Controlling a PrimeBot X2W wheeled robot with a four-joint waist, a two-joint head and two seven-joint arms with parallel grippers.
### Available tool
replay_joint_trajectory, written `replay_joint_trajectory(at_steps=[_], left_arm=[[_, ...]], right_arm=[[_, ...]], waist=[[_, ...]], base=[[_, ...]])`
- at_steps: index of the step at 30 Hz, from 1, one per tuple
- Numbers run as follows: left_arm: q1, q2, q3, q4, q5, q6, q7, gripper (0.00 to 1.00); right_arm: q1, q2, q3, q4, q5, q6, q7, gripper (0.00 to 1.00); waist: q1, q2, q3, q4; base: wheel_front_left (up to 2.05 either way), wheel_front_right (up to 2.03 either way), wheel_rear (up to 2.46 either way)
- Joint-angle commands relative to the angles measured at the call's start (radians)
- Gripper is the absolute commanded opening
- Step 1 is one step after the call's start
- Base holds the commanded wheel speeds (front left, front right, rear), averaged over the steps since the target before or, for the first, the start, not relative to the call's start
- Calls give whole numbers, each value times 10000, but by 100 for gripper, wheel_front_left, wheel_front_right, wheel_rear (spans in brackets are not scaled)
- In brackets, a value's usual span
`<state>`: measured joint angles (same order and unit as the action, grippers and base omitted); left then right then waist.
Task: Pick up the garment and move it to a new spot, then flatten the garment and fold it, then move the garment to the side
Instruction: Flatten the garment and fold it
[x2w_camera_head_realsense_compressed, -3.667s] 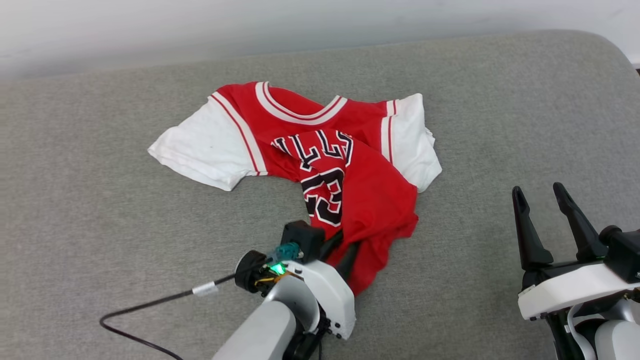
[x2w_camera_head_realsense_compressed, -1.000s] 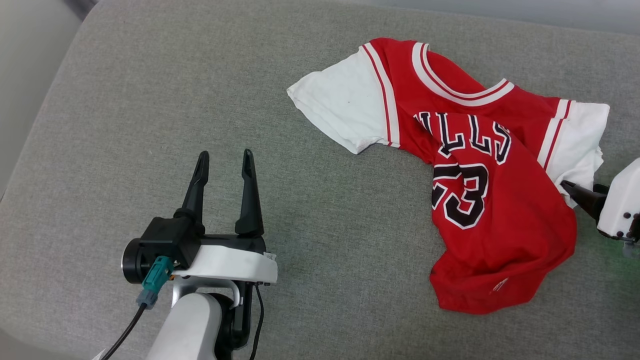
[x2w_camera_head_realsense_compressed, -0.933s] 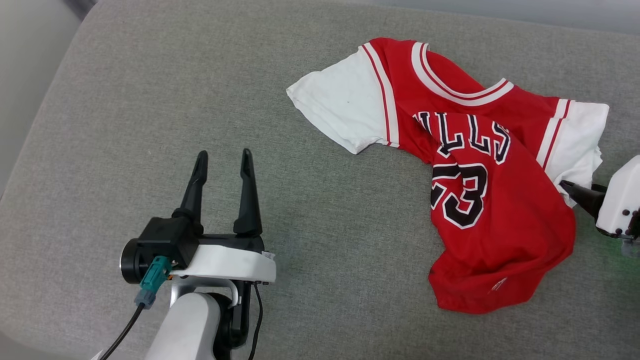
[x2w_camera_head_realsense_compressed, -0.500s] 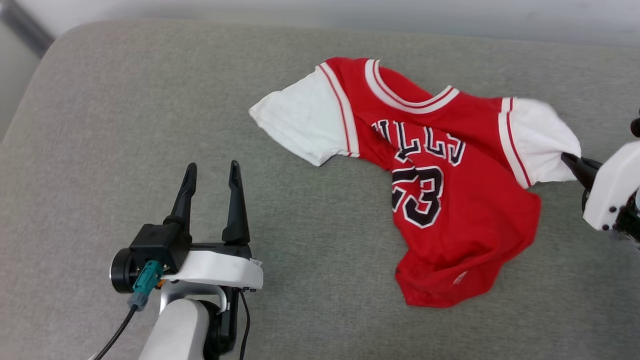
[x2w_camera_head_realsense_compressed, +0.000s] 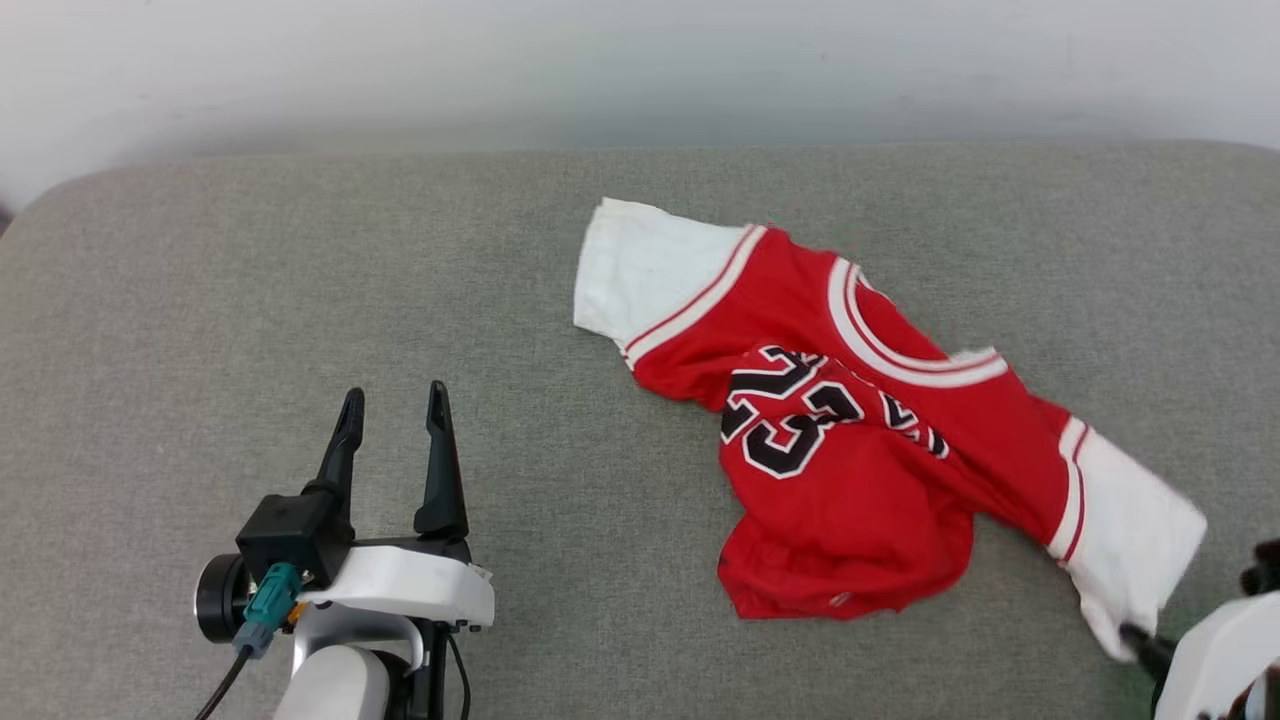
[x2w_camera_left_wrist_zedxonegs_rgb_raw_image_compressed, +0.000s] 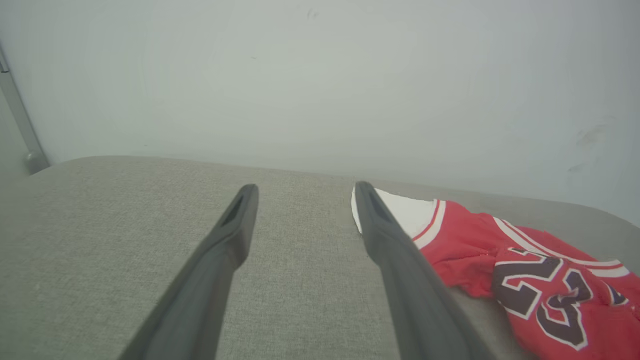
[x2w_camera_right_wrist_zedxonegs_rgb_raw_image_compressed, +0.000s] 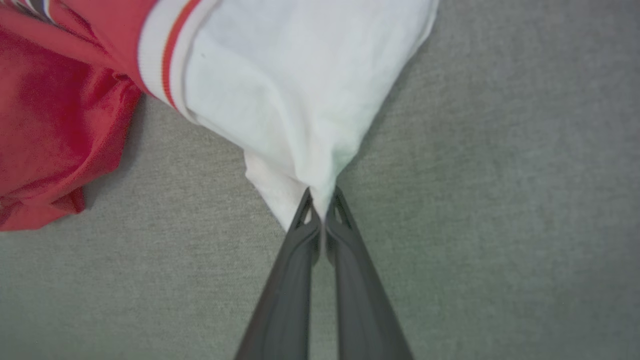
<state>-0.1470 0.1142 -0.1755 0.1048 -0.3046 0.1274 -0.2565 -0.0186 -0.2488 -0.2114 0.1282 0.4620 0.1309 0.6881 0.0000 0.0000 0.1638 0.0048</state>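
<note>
Roughly right of centre on the grey cushion lies a rumpled red-and-white number 23 jersey T-shirt. The right end effector is clamped on the tip of the white sleeve nearest the cushion's front right corner. The left end effector hovers front left, fingers apart.

Soft, even light on all 3 feeds, no glare.
On the head view I get only faint shadows under the jersey, and its white sleeve smears with motion blur. The left wrist view shows the fingers of the left gripper soft up close and the wall hazy. The right wrist view blurs the jersey at its left edge, with a greenish tinge beside the right gripper.
</note>
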Motion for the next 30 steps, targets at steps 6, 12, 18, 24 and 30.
replay_joint_trajectory(at_steps=[6,12,18,24,30], left_arm=[[173,126,18,-18,-102,70,189,100],[375,212,42,63,-179,113,291,100],[610,301,103,142,-305,193,470,100],[322,519,42,164,-332,136,952,100],[-1106,730,-422,400,-114,-271,1843,100]], right_arm=[[371,572,-278,181,-501,-3,-1286,100],[571,667,-574,-256,-1213,-3,-3558,100],[678,904,-567,-639,-1806,-3,-5421,100],[672,1135,-99,-1324,-2222,-3,-6604,100],[447,1504,493,-2120,-2329,-3,-6733,100]], waist=[[0,0,-109,-34],[0,0,-376,-3],[0,0,-803,-66],[0,0,-998,-191],[0,0,-501,-454]], base=[[0,0,0],[0,0,0],[0,0,0],[0,0,0],[0,0,0]])
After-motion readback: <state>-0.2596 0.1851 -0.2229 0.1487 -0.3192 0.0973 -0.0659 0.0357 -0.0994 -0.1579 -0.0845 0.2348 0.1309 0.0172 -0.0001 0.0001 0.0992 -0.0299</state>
